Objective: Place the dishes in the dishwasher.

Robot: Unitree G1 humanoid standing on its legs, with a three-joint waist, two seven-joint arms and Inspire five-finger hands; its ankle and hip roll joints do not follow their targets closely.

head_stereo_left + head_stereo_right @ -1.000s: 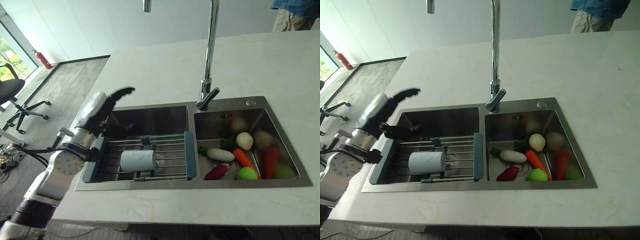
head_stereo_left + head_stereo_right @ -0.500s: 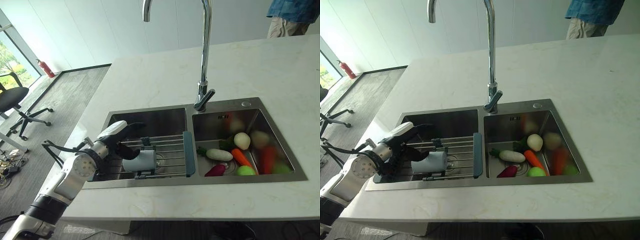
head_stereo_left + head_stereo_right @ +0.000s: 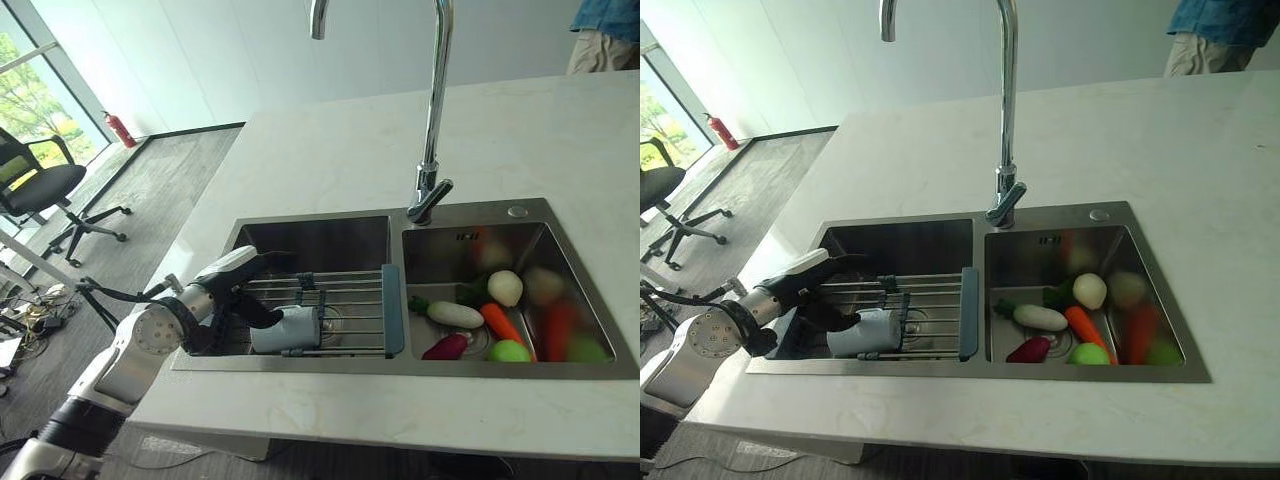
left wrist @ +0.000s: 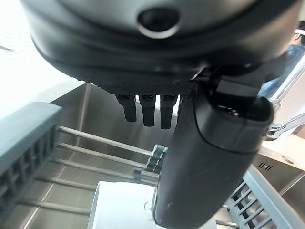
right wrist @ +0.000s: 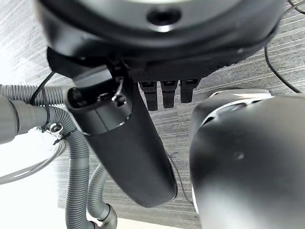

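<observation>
Left hand (image 3: 240,285) at white cup (image 3: 286,329) on sink rack (image 3: 350,300), fingers straight, not gripping — wrap cup fully before lifting. Right hand (image 5: 128,143) released.

A pale marble-look tabletop (image 3: 330,150) carries a double stainless sink (image 3: 400,212) set into it, with a tall chrome tap (image 3: 432,120) standing at the sink's back edge between the two basins. A wire rack with blue-grey ends (image 3: 392,310) spans the left basin and bears a white mug (image 3: 285,328) lying on its side. The right basin holds vegetables (image 3: 500,310), among them a carrot, a white radish and a green round one.
</observation>
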